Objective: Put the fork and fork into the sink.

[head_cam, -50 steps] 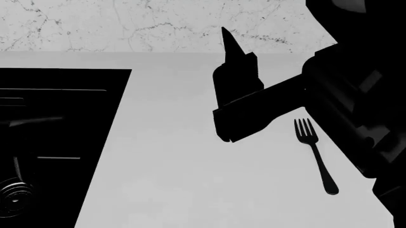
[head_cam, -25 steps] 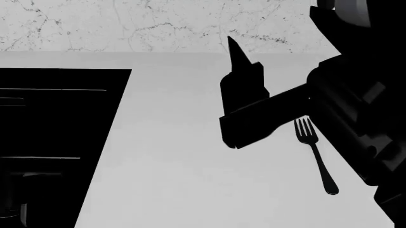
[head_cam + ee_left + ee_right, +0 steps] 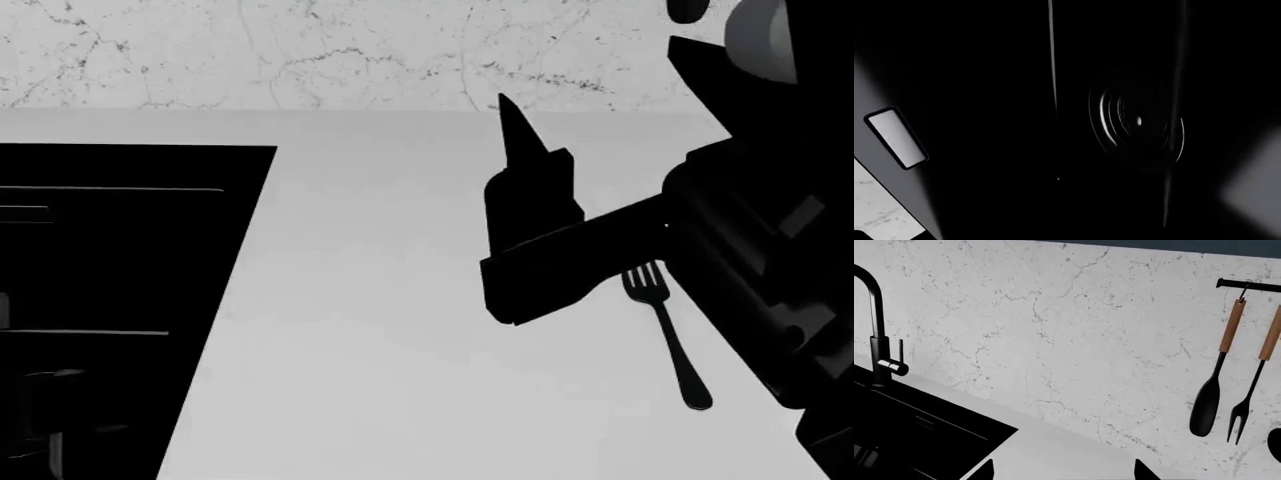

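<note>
Slim dark fork (image 3: pixel 666 335) flat on pale worktop (image 3: pixel 387 350), well right of black sink (image 3: pixel 120 250), right gripper (image 3: pixel 514 125) above tines, jaws' spacing unclear; likely light, stiff, slippery, best pinched across thin handle.
</note>
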Controlling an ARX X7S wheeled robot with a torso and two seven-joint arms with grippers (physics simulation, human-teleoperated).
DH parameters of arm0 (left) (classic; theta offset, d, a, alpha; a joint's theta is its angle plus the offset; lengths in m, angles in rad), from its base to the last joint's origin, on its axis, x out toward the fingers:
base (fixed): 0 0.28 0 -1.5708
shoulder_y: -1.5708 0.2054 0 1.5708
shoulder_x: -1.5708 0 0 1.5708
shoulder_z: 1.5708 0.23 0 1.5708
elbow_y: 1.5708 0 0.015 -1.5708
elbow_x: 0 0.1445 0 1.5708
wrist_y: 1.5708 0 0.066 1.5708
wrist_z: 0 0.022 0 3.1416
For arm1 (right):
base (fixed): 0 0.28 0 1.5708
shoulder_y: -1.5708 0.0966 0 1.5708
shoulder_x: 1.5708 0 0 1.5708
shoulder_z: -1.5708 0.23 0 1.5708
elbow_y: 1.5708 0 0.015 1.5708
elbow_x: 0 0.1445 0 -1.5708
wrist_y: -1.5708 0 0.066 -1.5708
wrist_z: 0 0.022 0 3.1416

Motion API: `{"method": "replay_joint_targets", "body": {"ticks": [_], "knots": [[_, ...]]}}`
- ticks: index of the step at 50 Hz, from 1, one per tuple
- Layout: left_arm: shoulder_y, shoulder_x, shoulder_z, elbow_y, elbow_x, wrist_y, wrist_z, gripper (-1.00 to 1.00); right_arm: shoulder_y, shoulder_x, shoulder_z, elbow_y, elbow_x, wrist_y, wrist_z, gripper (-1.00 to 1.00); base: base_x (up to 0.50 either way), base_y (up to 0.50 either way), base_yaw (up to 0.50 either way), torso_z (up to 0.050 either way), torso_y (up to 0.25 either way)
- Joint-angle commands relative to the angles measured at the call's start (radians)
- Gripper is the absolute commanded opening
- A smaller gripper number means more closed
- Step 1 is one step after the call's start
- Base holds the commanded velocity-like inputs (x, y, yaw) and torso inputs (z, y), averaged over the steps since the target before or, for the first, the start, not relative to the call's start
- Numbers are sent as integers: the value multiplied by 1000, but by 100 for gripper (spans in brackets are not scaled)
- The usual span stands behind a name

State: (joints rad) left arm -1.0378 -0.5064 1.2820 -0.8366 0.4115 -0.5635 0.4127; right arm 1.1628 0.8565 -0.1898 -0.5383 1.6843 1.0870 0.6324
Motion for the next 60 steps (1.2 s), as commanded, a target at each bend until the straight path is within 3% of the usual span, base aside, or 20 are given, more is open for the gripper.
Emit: {"method": "replay_joint_targets", "body": {"ticks": [1, 15, 23, 30, 33, 34, 38, 42, 45, 49, 58, 60], "knots": [[47, -53, 12, 122, 1, -44, 50, 100, -12, 11, 4, -6, 2, -10, 1, 100, 0, 0, 3, -10, 0], [-154, -425, 7, 1003, 176, -287, 404, 100, -9, 15, 1, -5, -1, -15, -6, 100, -1, 0, 0, 0, 0], [-218, -515, -75, 1244, 177, -334, 460, 100, -5, 18, 1, -6, 4, -19, -5, 100, 0, 0, 0, 0, 0], [-162, -482, -275, 1517, 50, -508, 425, 100, -12, 15, 0, -9, 0, -26, -4, 100, 0, 0, 0, 0, 0], [-134, -446, -406, 1619, -11, -580, 396, 100, -23, 12, 1, -8, -13, -32, -11, 100, 0, 0, 0, 0, 0], [-120, -397, -475, 1661, -30, -667, 390, 100, -25, 10, 1, -9, -14, -34, -13, 100, 0, 0, 0, 0, 0], [-16, -249, -682, 1767, -53, -780, 321, 100, -35, 2, -1, -14, -24, -42, -16, 100, 0, 0, 0, 0, 0], [22, -142, -797, 1796, -52, -865, 298, 100, -29, 6, -2, -18, -14, -40, -10, 100, 0, 0, 0, 0, 0], [57, 9, -922, 1837, -24, -987, 275, 100, -44, 13, 7, -34, -5, -49, 0, 100, 0, 0, 0, 0, 0], [129, 131, -999, 1842, 69, -1005, 281, 100, -74, 23, 24, -46, -13, -65, -6, 100, 0, 0, 0, 0, 0], [181, 480, -1170, 1686, 627, -1006, 644, 100, -152, 37, 68, -64, -52, -107, -46, 100, 0, 0, 0, 0, 0], [208, 504, -1190, 1699, 586, -982, 580, 100, -169, 36, 74, -63, -65, -116, -47, 100, 0, 0, 0, 0, 0]]}}
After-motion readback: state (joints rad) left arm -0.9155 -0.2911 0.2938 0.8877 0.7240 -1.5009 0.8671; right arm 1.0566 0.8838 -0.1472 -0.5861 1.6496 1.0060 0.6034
